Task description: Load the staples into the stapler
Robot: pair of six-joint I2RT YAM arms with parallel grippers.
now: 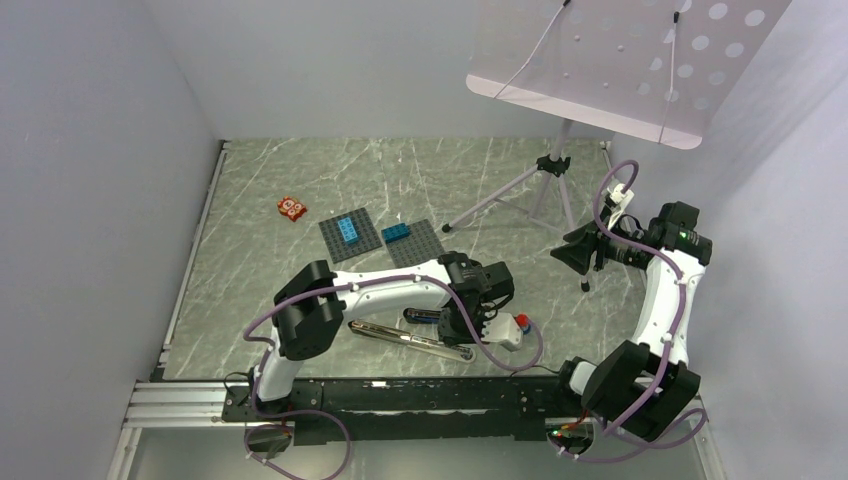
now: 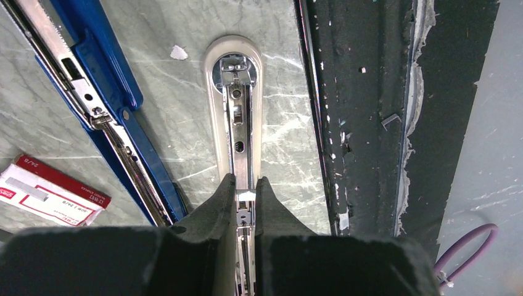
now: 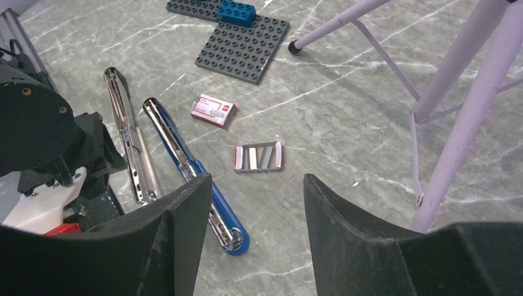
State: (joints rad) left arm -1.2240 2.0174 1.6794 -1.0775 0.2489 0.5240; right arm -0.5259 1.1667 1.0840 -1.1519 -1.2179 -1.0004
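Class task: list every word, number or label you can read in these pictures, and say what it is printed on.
"24/6" or "24/8", last digit unclear: on the staple box, left wrist view.
Red logo and small print on that box: too blurred to read.
Nothing else bears readable text.

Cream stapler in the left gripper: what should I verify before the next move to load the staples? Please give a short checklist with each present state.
1. Left gripper shut on the metal rail of the cream stapler: ok.
2. Right gripper open and empty: ok.
3. Staple tray unobstructed, strips showing: ok.
4. Right gripper down at the staple tray: not ok, it is raised away from it.
5. Channel of the cream stapler free of old staples: cannot tell.
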